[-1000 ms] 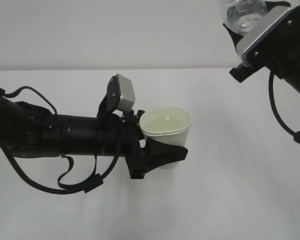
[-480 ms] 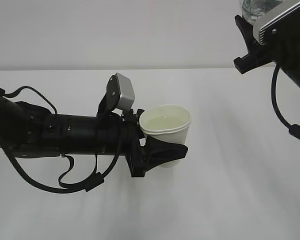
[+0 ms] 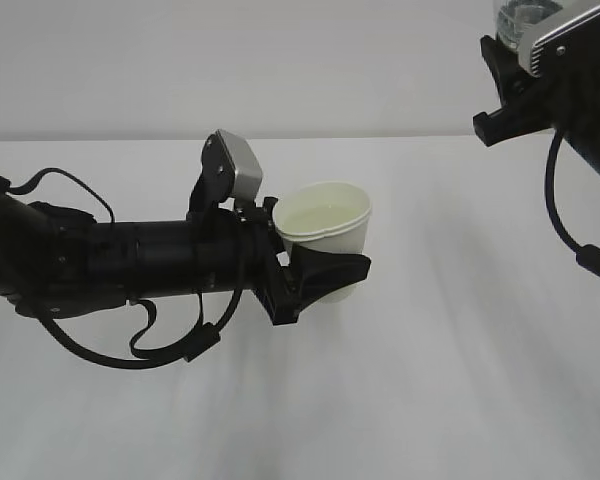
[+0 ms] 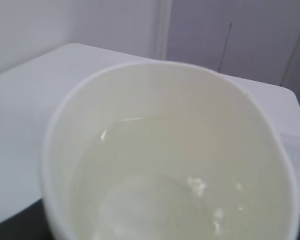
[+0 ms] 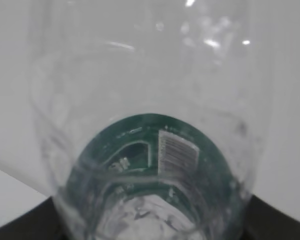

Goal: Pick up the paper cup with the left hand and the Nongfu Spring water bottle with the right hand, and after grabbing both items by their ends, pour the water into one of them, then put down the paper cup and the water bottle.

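Note:
The white paper cup (image 3: pixel 327 232) is held above the table, my left gripper (image 3: pixel 318 262) shut on its lower body, one black finger (image 3: pixel 332 273) wrapping its front. Pale water (image 3: pixel 322 212) lies in it. In the left wrist view the paper cup (image 4: pixel 65 150) fills the frame with water (image 4: pixel 165 170) inside, and the fingers' dark edges show at the bottom corners. My right gripper (image 3: pixel 525 45), at the top right, is shut on the Nongfu Spring water bottle (image 3: pixel 523 18), which runs out of the top edge. The right wrist view looks along the clear bottle (image 5: pixel 150 90) to its green label (image 5: pixel 140 135).
The white table (image 3: pixel 460 360) spreads under both arms, and its far edge meets a plain pale wall. The left arm's cables (image 3: pixel 140 345) hang low over the surface. A thick cable (image 3: pixel 565 215) loops down from the right arm.
The left arm has lifted the cup slightly and drawn it a little left. The right gripper has carried the bottle to the right, away from the cup.

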Controlling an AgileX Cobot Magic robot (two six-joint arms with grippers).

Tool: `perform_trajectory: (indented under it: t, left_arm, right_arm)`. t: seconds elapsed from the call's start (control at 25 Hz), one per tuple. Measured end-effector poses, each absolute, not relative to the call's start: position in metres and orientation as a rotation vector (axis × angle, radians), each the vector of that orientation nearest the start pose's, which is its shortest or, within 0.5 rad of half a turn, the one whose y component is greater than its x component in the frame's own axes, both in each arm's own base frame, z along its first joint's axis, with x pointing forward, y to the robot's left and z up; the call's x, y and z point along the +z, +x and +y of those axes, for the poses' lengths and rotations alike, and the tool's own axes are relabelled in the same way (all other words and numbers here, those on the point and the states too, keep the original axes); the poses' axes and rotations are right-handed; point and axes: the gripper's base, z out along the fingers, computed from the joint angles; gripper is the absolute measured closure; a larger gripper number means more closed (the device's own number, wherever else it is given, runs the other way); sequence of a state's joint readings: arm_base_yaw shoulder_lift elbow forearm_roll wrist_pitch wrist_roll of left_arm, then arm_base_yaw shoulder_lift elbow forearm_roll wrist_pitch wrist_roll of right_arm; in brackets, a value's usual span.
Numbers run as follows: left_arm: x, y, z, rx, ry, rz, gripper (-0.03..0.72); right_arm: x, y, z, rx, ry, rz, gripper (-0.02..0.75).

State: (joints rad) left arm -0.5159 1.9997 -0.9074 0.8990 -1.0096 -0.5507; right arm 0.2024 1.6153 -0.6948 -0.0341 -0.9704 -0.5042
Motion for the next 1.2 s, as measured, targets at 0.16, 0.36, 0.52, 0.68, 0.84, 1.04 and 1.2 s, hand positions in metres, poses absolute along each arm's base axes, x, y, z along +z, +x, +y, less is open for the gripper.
perform_trajectory:
  t: [0.16,0.36,0.52,0.68,0.84,1.04,1.2]
  left_arm:
    - [0.152,0.301,-0.234,-0.920,0.930,1.535,0.218]
    - [0.155,0.315,-0.223,-0.828,0.808,1.532,0.235]
    - [0.157,0.329,-0.205,-0.772,0.722,1.549,0.238]
    - [0.157,0.340,-0.187,-0.725,0.671,1.563,0.239]
    - [0.157,0.348,-0.172,-0.682,0.643,1.568,0.239]
    - [0.157,0.358,-0.151,-0.633,0.583,1.580,0.240]
    - [0.158,0.365,-0.135,-0.573,0.539,1.580,0.241]
  right_arm:
    - [0.245,0.319,0.068,-0.243,-0.530,1.342,0.337]
    - [0.245,0.319,0.067,-0.242,-0.520,1.346,0.337]
    - [0.244,0.320,0.064,-0.242,-0.475,1.371,0.337]
    - [0.242,0.321,0.062,-0.235,-0.438,1.409,0.337]
    - [0.240,0.321,0.061,-0.232,-0.433,1.431,0.337]
    - [0.240,0.321,0.060,-0.231,-0.415,1.438,0.337]
    - [0.239,0.321,0.060,-0.232,-0.412,1.442,0.337]
